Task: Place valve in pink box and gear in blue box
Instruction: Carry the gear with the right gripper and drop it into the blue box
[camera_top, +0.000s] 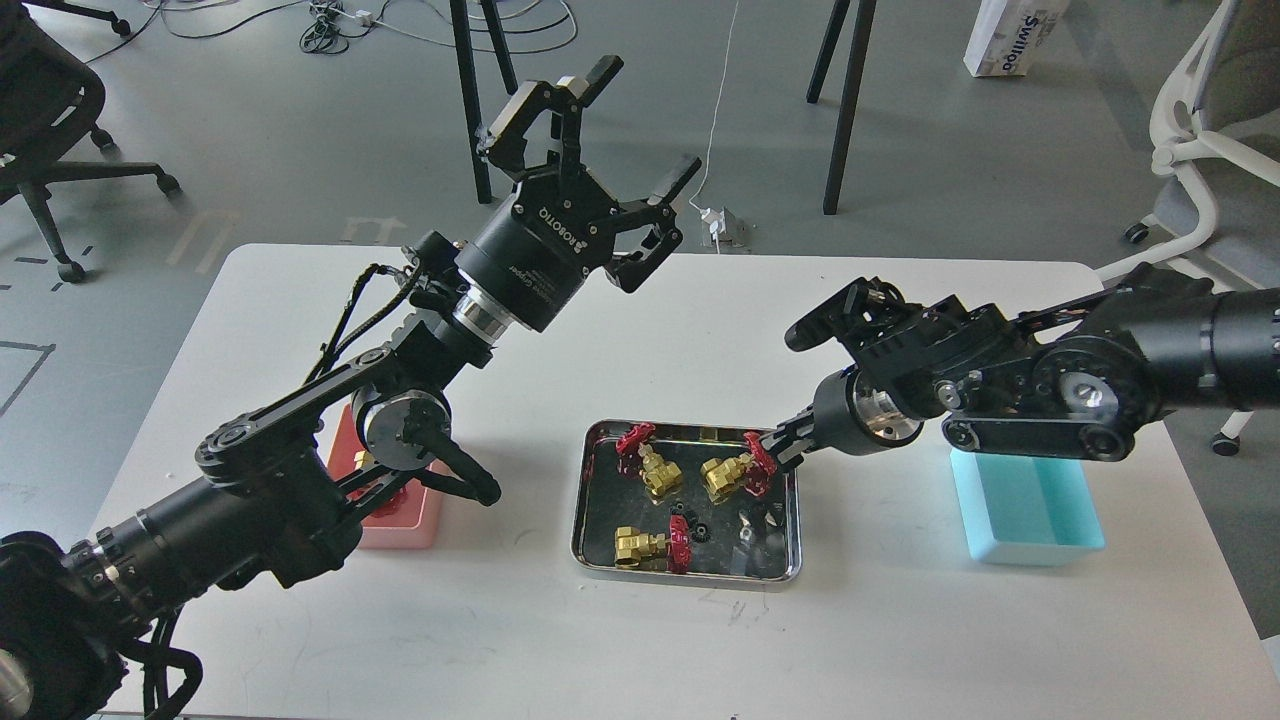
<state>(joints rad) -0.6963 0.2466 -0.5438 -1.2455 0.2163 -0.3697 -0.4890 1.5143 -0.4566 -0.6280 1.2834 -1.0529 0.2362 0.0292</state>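
Observation:
Three brass valves with red handwheels (645, 465), (735, 475), (650, 545) lie in the steel tray (590, 500). Two tiny black gears (678, 512), (700, 530) lie between them. A fourth valve (385, 495) shows partly in the pink box (405, 530), behind my left arm. The blue box (1025, 505) stands empty at the right. My left gripper (640, 125) is open and empty, raised high over the table's far side. My right gripper (778, 447) hangs just above the tray's right rim, next to a valve's handwheel. Its dark fingers are close together, and whether they hold anything cannot be told.
The tray sits mid-table with bare white tabletop in front of it. My left forearm covers much of the pink box. My right forearm passes above the far end of the blue box. Chairs, stand legs and cables are on the floor beyond the table.

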